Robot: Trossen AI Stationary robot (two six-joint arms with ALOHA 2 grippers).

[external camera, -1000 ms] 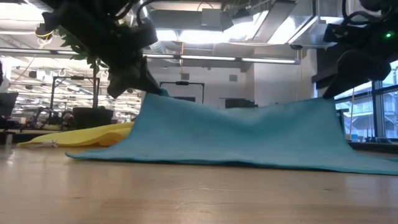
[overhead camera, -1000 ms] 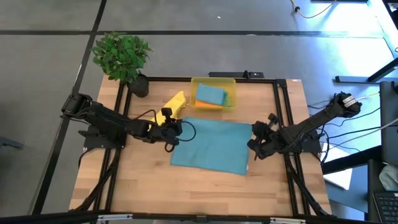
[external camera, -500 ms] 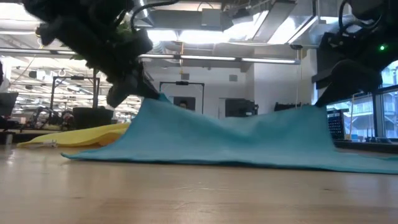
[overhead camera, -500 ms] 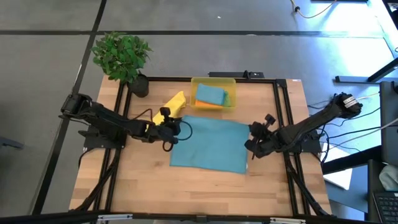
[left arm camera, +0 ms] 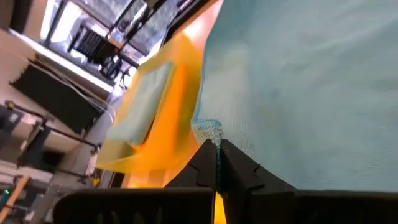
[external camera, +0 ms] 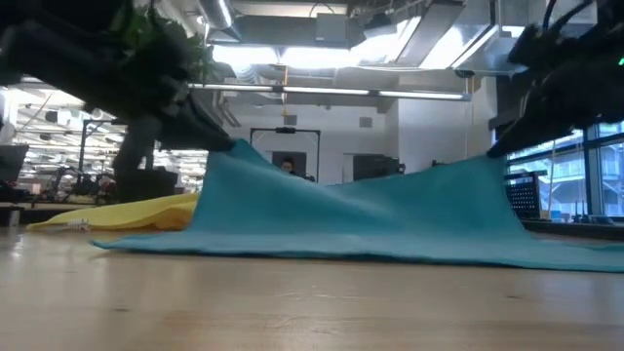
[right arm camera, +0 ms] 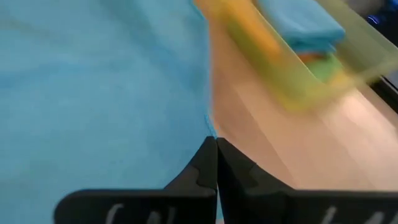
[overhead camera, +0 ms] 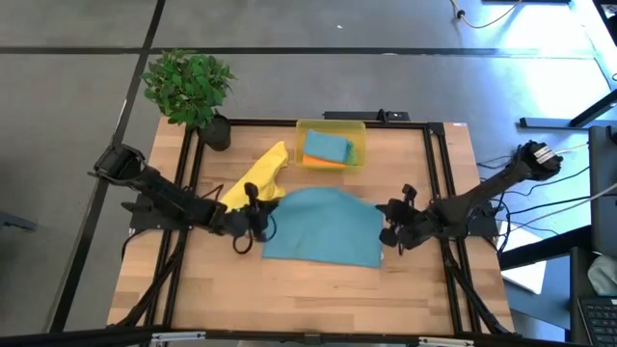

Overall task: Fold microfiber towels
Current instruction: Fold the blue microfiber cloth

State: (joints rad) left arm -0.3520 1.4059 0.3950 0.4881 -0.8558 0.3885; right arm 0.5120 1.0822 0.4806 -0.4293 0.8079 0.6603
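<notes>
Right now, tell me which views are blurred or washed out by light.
Right wrist view: the translucent yellow plastic bin is smeared by blur. Left wrist view: the background beyond the teal-blue microfiber towel is soft. Low view: bright ceiling lights leave both arms dark silhouettes. High view: glare whitens the floor at upper right.

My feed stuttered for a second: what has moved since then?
Both grippers, left and right, have carried the teal towel's far corners toward the near edge, starting the fold. Both grips stayed shut. Yellow towel, bin and plant stayed put.
</notes>
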